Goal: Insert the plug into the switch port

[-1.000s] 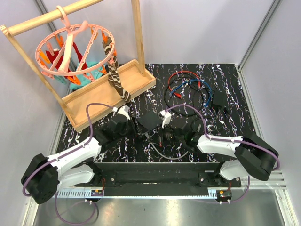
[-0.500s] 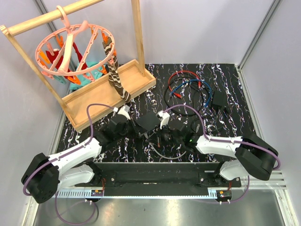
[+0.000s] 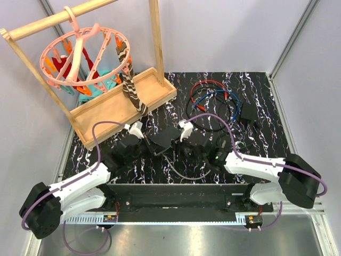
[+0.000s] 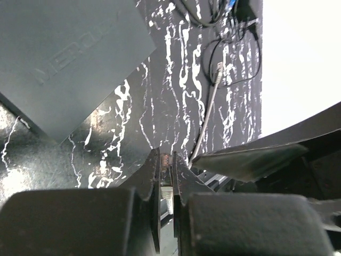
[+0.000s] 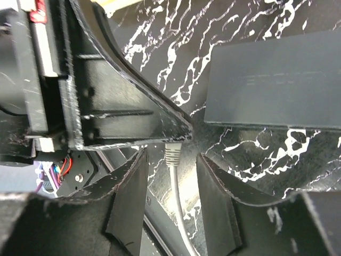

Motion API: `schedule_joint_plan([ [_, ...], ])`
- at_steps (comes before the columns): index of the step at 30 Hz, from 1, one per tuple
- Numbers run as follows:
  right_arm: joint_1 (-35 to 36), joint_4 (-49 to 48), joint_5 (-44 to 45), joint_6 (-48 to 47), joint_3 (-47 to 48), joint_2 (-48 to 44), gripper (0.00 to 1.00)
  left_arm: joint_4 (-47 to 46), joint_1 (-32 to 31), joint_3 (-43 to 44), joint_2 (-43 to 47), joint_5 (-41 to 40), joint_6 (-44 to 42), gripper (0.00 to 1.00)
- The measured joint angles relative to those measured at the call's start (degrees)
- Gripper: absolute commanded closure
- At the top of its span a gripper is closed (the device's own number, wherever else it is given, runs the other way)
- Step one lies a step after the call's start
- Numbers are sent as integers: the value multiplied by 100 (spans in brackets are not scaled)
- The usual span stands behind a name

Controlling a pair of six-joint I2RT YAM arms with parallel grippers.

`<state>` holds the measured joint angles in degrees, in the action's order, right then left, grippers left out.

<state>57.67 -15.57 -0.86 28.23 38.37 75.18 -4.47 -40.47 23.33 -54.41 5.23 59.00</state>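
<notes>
Over marbled table [image 3: 266, 101], plug [image 5: 172, 153] passed to left claw [image 4: 165, 160].

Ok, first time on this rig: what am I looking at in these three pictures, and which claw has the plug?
Two robot arms are bolted at the near edge of the table. The overhead picture looks down from behind them; the other two come from a camera on each wrist. The left claw is shut on the clear plug of a grey cable. The right claw stands open around that cable just behind the plug, not gripping it. The flat black switch lies just ahead of both claws; the plug is not in it yet. Farther back are a wooden rack with a pink peg hanger, coiled cables and a small black adapter.
</notes>
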Motion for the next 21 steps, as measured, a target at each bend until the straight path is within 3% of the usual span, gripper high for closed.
schedule_joint_plan([
  [13, 24, 85, -7, -2, 120, 457, 61, -155, 0, -109, 37, -101, 205, 100],
  [21, 76, 83, -17, -118, 289, 595, 77, -168, 0, -136, 33, -105, 260, 100],
])
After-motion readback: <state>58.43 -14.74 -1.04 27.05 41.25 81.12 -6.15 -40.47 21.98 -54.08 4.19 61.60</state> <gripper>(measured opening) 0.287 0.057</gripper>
